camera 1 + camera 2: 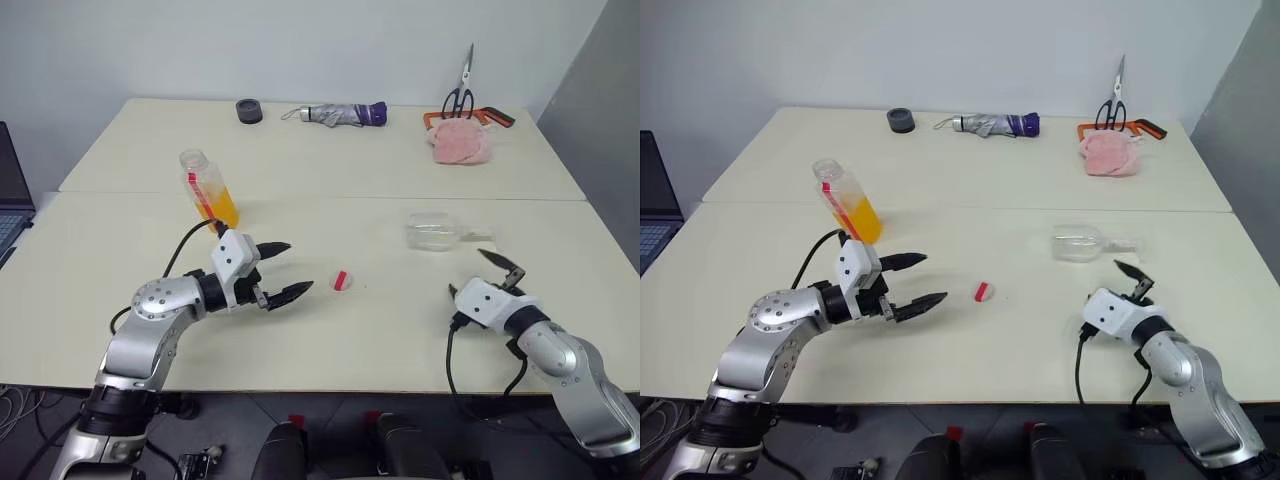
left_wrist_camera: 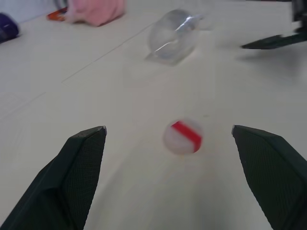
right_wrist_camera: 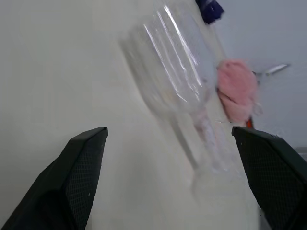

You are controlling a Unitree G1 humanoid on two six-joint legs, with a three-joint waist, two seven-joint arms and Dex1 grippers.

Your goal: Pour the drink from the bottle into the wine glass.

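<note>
1. I am looking over two pale tables [image 1: 330,170] pushed together edge to edge, with the seam between them running left to right.
2. My left gripper [image 1: 280,270] is hovering over the near table's left half, fingers spread wide and holding nothing; my right gripper [image 1: 490,272] is sitting near the right end of the near edge, fingers likewise spread and empty.
3. A folded grey and purple umbrella [image 1: 340,114] is lying along the far edge.
4. A pink cloth [image 1: 460,142] is resting toward the far right corner, with scissors [image 1: 462,92] and an orange-handled tool [image 1: 495,117] just behind it.
5. The bottle [image 1: 208,187], uncapped and leaning, is standing just short of the seam on the left, the drink [image 1: 222,207] filling its lower part.
6. The wine glass [image 1: 438,231] is lying on its side on the near table's right half, just beyond my right gripper.
7. A dark round object [image 1: 249,111] is sitting by the far edge.
8. The red-pink cap [image 1: 342,280] is lying between my grippers, directly ahead of the left one.
</note>
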